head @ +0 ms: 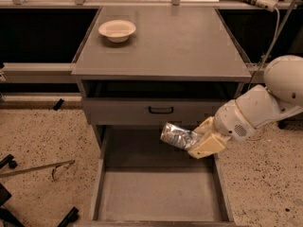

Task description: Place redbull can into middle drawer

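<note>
Far left: speckled floor [42, 136], with a thin metal rod [35, 168] lying on it. Nothing to do with the job.

Left of centre, up top: cream bowl [117, 30] on the grey cabinet top [175, 46], back-left corner, well apart from the action.

Centre: closed drawer front [142, 111] with a small black handle [161, 110]. Below it the drawer [151, 195] is pulled fully out. Flat grey floor, low side walls, nothing lying in it.

Right of centre: can [176, 135], silver, lying nearly on its side with its left end a touch higher. It hangs in the air just in front of the drawer front, over the back part of the drawer and right of its middle. It is not yet on the drawer floor.

Gripper [196, 140]: cream fingers clamped on the can's right end, the free end pointing left. White arm [262, 105] reaches in from the right, over the drawer's right wall.

Step in hand, as judged: lowering the can into the drawer. To do it well:
- Bring it down over bare floor, inside the right wall, so that neither wrist nor can catches the rim.
- Keep it clear of the drawer front and handle behind it.
- Get low before letting go. On its side the can will likely roll on that flat floor, so set it down gently, touching or nearly so.
- Open the fingers only once the can is well below the side walls, then lift straight up.
</note>
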Motion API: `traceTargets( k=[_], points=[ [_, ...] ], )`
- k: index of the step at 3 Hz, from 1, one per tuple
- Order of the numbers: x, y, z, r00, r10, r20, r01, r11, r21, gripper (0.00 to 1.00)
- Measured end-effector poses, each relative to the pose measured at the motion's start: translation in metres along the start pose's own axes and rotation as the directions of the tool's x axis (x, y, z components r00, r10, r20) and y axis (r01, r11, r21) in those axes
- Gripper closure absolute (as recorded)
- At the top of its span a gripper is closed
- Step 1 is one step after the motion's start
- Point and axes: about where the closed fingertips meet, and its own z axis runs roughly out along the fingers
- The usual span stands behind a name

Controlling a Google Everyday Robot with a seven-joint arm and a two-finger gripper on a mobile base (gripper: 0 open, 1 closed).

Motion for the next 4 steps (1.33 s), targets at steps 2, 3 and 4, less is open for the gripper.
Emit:
traceTargets(
  k=[2, 3, 4],
  points=[
    [0.029, 0.022, 0.093, 0.993, 0.107, 0.046, -0.109, 0.9928, 0.048, 1.00],
    [0.047, 0.030, 0.156, 0.985, 0.166, 0.044, -0.169, 0.9844, 0.051, 1.00],
    [0.044, 0.015, 0.157, 0.983, 0.168, 0.075, -0.176, 0.9778, 0.114, 1.00]
  ],
)
